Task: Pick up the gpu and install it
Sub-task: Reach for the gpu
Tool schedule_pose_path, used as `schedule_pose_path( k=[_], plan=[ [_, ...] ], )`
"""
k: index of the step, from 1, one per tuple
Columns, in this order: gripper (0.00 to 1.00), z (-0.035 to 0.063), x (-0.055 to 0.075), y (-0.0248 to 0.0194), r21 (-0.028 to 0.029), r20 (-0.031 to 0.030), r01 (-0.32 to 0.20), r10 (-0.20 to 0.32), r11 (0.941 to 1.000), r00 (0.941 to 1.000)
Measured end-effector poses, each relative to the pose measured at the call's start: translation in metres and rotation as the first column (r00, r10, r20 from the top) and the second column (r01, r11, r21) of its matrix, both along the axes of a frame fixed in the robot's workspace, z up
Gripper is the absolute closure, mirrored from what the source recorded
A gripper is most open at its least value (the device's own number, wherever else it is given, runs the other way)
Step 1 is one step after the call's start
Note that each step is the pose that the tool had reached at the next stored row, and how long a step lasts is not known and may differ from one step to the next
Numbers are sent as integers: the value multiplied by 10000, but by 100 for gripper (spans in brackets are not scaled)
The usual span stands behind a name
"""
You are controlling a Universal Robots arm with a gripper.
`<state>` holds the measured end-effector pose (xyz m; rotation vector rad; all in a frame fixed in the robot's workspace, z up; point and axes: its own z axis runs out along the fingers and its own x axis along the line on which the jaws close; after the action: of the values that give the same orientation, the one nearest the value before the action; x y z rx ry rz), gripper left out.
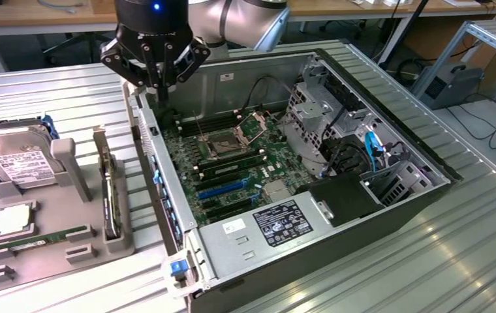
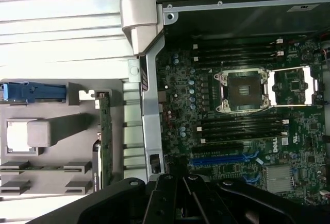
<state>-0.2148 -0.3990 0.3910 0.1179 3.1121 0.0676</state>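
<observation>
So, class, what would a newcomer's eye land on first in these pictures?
The open computer case fills the middle of the exterior view, its green motherboard and bare CPU socket on show. The black gripper hangs over the case's edge on that view's left, fingers shut on nothing. Further left, a grey tray holds the gpu, standing on edge, and a hard drive.

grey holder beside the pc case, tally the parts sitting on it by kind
hard drive: 1
square silver chip: 1
green ram stick: 1
gpu, standing on edge: 1
total on the grey holder: 4
</observation>
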Motion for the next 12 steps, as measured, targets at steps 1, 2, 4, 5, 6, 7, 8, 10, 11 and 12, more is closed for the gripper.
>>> schedule_pose_path(
  k=[1,2,4,5,6,7,8,10,11,12],
  plan=[
    [89,0,-7,0,1,0,0,0,10000,10000],
    [89,0,-15,0,-1,0,0,0,10000,10000],
    [89,-1,-30,0,0,0,0,0,10000,10000],
    [89,-1,-37,0,0,0,0,0,10000,10000],
    [89,-1,-47,0,0,-1,1,-1,10000,10000],
    [89,-1,-56,0,0,0,1,-1,10000,10000],
    [89,-1,-66,0,0,0,0,0,10000,10000],
    [89,-1,-86,0,0,0,0,0,10000,10000],
    [89,-2,-95,0,0,0,1,-1,10000,10000],
    [89,-1,-105,0,0,0,1,-1,10000,10000]
  ],
)
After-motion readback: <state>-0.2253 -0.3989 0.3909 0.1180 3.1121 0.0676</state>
